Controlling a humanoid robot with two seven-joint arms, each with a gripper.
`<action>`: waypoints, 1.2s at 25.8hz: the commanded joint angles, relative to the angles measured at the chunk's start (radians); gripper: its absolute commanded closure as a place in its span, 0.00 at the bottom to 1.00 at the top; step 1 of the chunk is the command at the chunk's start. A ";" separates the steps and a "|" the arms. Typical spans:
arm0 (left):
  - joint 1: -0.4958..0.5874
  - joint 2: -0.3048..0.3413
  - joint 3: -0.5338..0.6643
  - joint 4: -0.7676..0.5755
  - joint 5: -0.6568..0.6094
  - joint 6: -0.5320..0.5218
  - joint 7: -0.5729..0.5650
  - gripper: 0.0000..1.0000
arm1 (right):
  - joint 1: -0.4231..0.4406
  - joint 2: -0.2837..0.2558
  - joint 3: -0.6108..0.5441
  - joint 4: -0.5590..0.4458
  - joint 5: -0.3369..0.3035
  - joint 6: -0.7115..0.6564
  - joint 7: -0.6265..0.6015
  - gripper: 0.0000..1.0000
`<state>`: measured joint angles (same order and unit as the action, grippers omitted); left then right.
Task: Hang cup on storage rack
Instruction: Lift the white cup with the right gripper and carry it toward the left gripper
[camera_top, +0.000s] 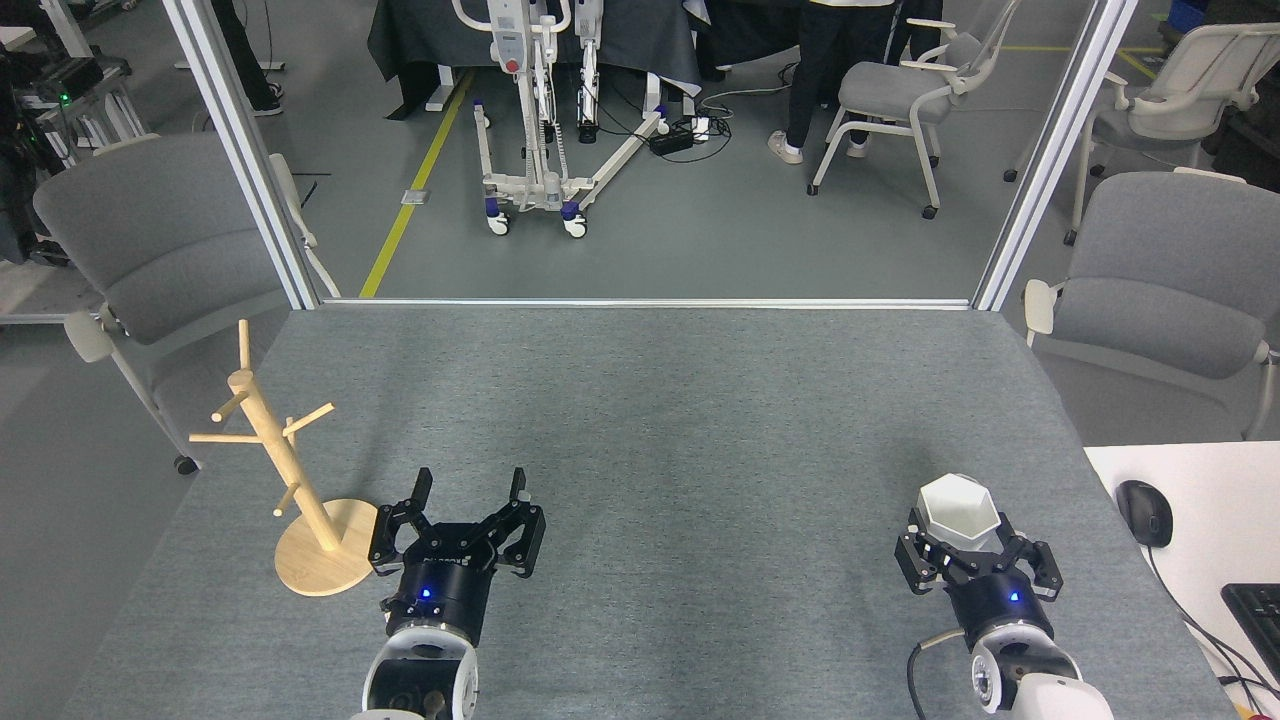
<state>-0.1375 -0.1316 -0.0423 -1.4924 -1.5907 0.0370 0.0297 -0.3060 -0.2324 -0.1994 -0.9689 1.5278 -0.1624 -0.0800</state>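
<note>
The white cup (958, 510) with a hexagonal rim stands upright at the table's front right. My right gripper (960, 528) reaches it from the near side, its black fingers (913, 530) at both flanks of the cup, still open. The cup's lower part is hidden behind the gripper. At the front left stands the wooden storage rack (262, 437), a post with thin pegs on a round base (318, 572). My left gripper (470, 482) rests just right of that base, open, with nothing between its fingers.
The grey felt table (650, 420) stretches away behind both grippers. A white desk with a mouse (1144, 512) and a keyboard (1258, 610) adjoins its right edge. Grey chairs (150, 250) stand beyond both sides, and a metal frame borders the far edge.
</note>
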 joint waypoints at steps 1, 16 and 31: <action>-0.007 0.000 -0.001 0.011 0.000 0.001 0.001 0.01 | -0.018 -0.001 0.000 0.022 0.000 0.001 -0.001 0.01; -0.016 0.000 -0.001 0.026 0.000 0.001 0.001 0.01 | -0.079 0.001 -0.005 0.113 0.025 0.001 -0.004 0.01; -0.017 0.000 0.001 0.026 0.000 0.001 -0.001 0.01 | -0.111 -0.002 -0.006 0.156 0.025 0.001 -0.004 0.02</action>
<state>-0.1549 -0.1319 -0.0418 -1.4664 -1.5908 0.0386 0.0285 -0.4035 -0.2332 -0.2058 -0.8360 1.5526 -0.1625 -0.0881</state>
